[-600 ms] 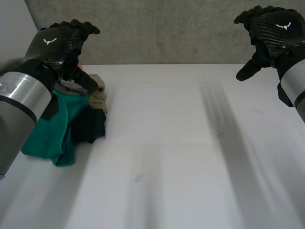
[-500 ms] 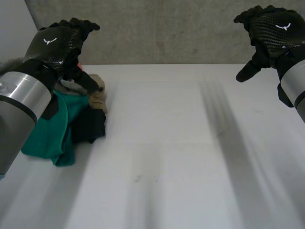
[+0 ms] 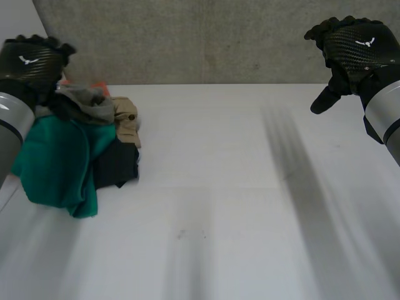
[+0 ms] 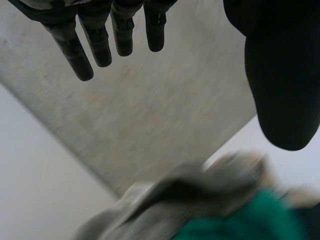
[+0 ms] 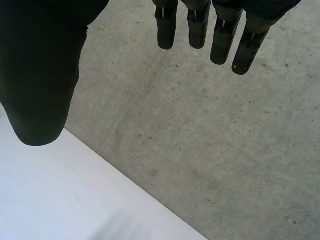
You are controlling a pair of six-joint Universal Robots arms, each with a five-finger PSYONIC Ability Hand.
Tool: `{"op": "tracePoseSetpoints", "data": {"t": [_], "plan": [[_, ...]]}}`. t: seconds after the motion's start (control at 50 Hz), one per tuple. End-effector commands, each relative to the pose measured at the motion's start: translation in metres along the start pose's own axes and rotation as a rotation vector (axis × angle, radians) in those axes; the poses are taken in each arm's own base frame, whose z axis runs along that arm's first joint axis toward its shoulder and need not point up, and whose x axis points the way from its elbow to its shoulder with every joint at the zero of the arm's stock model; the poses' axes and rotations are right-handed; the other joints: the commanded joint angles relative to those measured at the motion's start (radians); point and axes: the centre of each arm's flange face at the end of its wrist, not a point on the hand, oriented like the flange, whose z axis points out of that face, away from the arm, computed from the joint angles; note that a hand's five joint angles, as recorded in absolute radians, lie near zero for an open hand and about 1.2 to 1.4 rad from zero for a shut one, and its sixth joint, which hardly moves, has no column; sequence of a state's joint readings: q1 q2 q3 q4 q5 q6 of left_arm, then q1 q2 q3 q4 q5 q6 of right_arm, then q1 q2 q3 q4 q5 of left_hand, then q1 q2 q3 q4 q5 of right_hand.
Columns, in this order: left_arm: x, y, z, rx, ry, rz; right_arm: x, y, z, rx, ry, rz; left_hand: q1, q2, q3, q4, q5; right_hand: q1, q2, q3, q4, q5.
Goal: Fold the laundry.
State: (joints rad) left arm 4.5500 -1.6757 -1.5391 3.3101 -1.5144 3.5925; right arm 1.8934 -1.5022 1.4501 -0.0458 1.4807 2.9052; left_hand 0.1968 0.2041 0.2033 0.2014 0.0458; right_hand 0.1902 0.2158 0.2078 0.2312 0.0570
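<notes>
A heap of laundry lies at the table's far left: a green garment, a grey piece on top, a tan piece and a dark piece. My left hand hovers above the heap's far left side, open, holding nothing. In the left wrist view its straight fingers and thumb hang over the grey and green cloth. My right hand is raised at the far right, open and empty; its fingers and thumb point at the wall.
The white table stretches wide to the right of the heap. A grey concrete wall runs along the table's far edge, also the wall past my right hand's fingers.
My left hand has swung left and back, off the middle of the heap, uncovering the grey and tan pieces. The right hand has barely moved.
</notes>
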Motion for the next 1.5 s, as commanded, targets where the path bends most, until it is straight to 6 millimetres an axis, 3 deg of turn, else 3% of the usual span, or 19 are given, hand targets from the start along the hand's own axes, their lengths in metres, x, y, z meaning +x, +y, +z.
{"op": "tracePoseSetpoints", "data": {"t": [0.02,0.2,0.26,0.28,0.34,0.42,0.5,0.54,0.68,0.78,0.88,0.92,0.94,0.96,1.0,1.08,1.18,1.28,1.5], "plan": [[-0.042,0.061,0.051,-0.086,-0.135,0.223,-0.001,0.004,0.002,-0.011,-0.004,0.000,0.005,-0.002,-0.002,0.000,-0.019,-0.016,-0.041,-0.033,-0.057,-0.057],[-0.057,0.123,0.095,-0.179,-0.159,0.233,-0.002,0.011,0.005,-0.029,-0.007,-0.008,0.160,0.153,0.153,0.155,0.136,-0.016,-0.041,-0.033,-0.057,-0.057],[-0.062,0.134,0.103,-0.188,-0.171,0.234,-0.002,0.013,0.006,-0.034,-0.008,-0.014,0.708,0.700,0.701,0.703,0.684,-0.016,-0.041,-0.033,-0.057,-0.057],[-0.066,0.134,0.107,-0.181,-0.181,0.236,-0.003,0.014,0.006,-0.037,-0.009,-0.013,1.099,1.092,1.093,1.094,1.076,-0.016,-0.041,-0.033,-0.057,-0.057],[-0.067,0.126,0.110,-0.156,-0.191,0.237,-0.002,0.015,0.007,-0.040,-0.010,-0.013,1.199,1.192,1.193,1.195,1.176,-0.016,-0.041,-0.033,-0.057,-0.057],[-0.060,0.088,0.114,-0.041,-0.215,0.246,-0.002,0.015,0.008,-0.039,-0.008,-0.013,1.199,1.192,1.193,1.195,1.176,-0.016,-0.041,-0.033,-0.057,-0.057],[-0.044,-0.016,0.095,0.240,-0.243,0.240,0.000,0.015,0.009,-0.040,-0.002,-0.014,1.199,1.192,1.193,1.195,1.176,-0.016,-0.041,-0.033,-0.057,-0.057],[-0.037,-0.041,0.086,0.307,-0.242,0.233,0.001,0.014,0.009,-0.038,0.000,-0.014,1.199,1.192,1.193,1.195,1.176,-0.016,-0.041,-0.033,-0.057,-0.057],[0.082,-0.107,0.024,0.479,0.075,0.008,0.003,0.009,0.008,-0.021,0.008,-0.016,1.199,1.192,1.193,1.195,1.176,-0.016,-0.041,-0.033,-0.057,-0.057],[0.160,-0.094,-0.017,0.418,0.345,-0.200,0.005,0.004,0.009,-0.006,0.018,-0.016,1.199,1.192,1.193,1.195,1.176,-0.016,-0.041,-0.033,-0.057,-0.057],[0.208,-0.064,-0.034,0.296,0.499,-0.352,0.007,0.003,0.010,-0.002,0.022,-0.019,1.199,1.192,1.193,1.195,1.176,-0.016,-0.041,-0.033,-0.057,-0.057],[0.223,-0.057,-0.042,0.260,0.548,-0.388,0.007,0.003,0.010,-0.002,0.023,-0.020,0.908,0.901,0.902,0.904,0.885,-0.016,-0.041,-0.033,-0.057,-0.057],[0.233,-0.056,-0.052,0.236,0.593,-0.412,0.009,0.004,0.011,-0.004,0.029,-0.021,0.459,0.451,0.452,0.454,0.435,-0.016,-0.041,-0.033,-0.057,-0.057],[0.236,-0.055,-0.055,0.227,0.609,-0.417,0.011,0.005,0.011,-0.006,0.035,-0.025,0.277,0.270,0.270,0.272,0.253,-0.016,-0.041,-0.033,-0.057,-0.057],[0.239,-0.055,-0.060,0.216,0.634,-0.419,0.015,0.005,0.012,-0.010,0.045,-0.032,0.059,0.051,0.052,0.054,0.035,-0.016,-0.041,-0.033,-0.057,-0.057],[0.233,-0.057,-0.061,0.210,0.641,-0.420,0.021,0.011,0.015,-0.027,0.061,-0.050,0.005,-0.002,-0.001,0.000,-0.019,-0.016,-0.041,-0.033,-0.057,-0.057],[0.176,-0.078,-0.047,0.267,0.517,-0.411,0.015,0.022,0.015,-0.087,0.034,-0.085,0.020,0.012,0.013,0.015,-0.004,-0.016,-0.041,-0.033,-0.057,-0.057],[0.142,-0.075,-0.049,0.246,0.449,-0.377,0.010,0.037,0.014,-0.194,-0.009,-0.134,0.026,0.018,0.019,0.021,0.002,-0.016,-0.041,-0.033,-0.057,-0.057],[0.146,-0.009,-0.087,-0.078,0.509,-0.271,-0.033,0.074,-0.016,-0.462,-0.241,-0.293,0.155,0.147,0.148,0.150,0.131,-0.016,-0.041,-0.033,-0.057,-0.057]]}}
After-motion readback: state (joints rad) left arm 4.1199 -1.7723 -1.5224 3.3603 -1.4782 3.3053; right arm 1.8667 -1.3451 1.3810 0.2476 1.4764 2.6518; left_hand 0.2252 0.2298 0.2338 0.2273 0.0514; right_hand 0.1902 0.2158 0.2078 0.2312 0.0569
